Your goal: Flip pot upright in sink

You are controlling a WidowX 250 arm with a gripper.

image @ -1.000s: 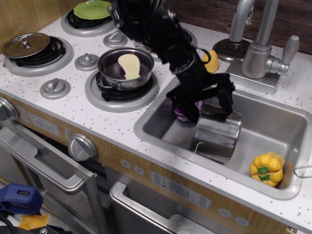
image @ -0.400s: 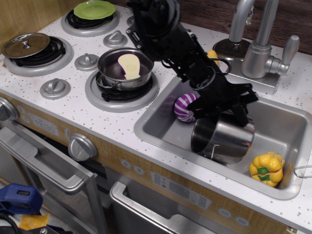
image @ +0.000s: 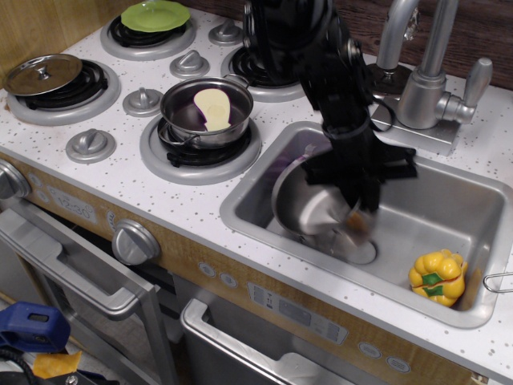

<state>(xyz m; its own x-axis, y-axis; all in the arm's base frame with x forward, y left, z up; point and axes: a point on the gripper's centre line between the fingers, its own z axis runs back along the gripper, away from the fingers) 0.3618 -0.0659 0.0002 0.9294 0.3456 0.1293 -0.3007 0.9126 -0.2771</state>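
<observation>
The shiny steel pot (image: pixel 309 204) lies tilted in the left half of the sink (image: pixel 453 212). Its open mouth faces left and up, and its base points right toward the drain. My black gripper (image: pixel 358 215) reaches down from the arm above the sink and is closed on the pot's right side. The fingertips are partly hidden against the metal. The pot's wire handles are hard to make out.
A yellow toy pepper (image: pixel 437 277) sits in the sink's front right corner. A shallow steel pan (image: pixel 207 111) holding a pale piece stands on the burner left of the sink. The faucet (image: pixel 425 76) rises behind the sink. A green plate (image: pixel 152 14) and a lid (image: pixel 42 74) rest on other burners.
The arm shifted and turned a little, staying down in the sink. The pot turned with it, from mouth-down to mouth facing left and up. It now partly hides the purple striped ball.
</observation>
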